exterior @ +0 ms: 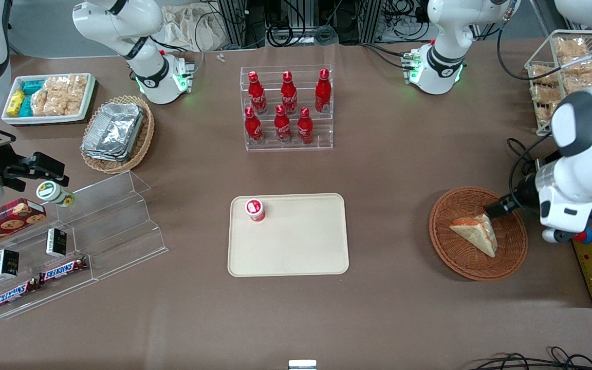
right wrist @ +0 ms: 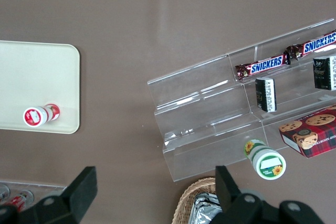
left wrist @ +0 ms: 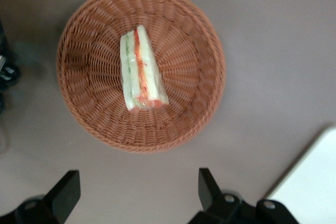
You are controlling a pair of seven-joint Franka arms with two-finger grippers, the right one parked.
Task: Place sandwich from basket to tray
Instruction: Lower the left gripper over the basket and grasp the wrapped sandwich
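A small red-and-white cup [exterior: 255, 209] stands upright; six red bottles [exterior: 285, 106] fill a clear rack [exterior: 287, 144] on the brown worktop [exterior: 388, 169]; Snickers bars [exterior: 39, 283] lie on a clear stepped stand [exterior: 106, 226]; foil containers [exterior: 113, 131] sit in a tan basket [exterior: 142, 144].

A cream tray [right wrist: 31, 72] with rounded corners lies on the brown worktop [right wrist: 157, 24], and a small red-and-white lidded cup [right wrist: 39, 115] rests on it close to one corner. Well apart from the tray stands a clear stepped acrylic shelf [right wrist: 210, 124]. On its steps lie two Snickers bars [right wrist: 261, 65] end to end, with two small dark packets [right wrist: 265, 94] just beside them. A green-and-white cup with a sunflower label [right wrist: 265, 158] stands upright on the shelf's highest step, next to a red tartan cookie box [right wrist: 311, 129]. A tan wicker basket [right wrist: 197, 203] holding foil containers [right wrist: 207, 214] shows at the edge.
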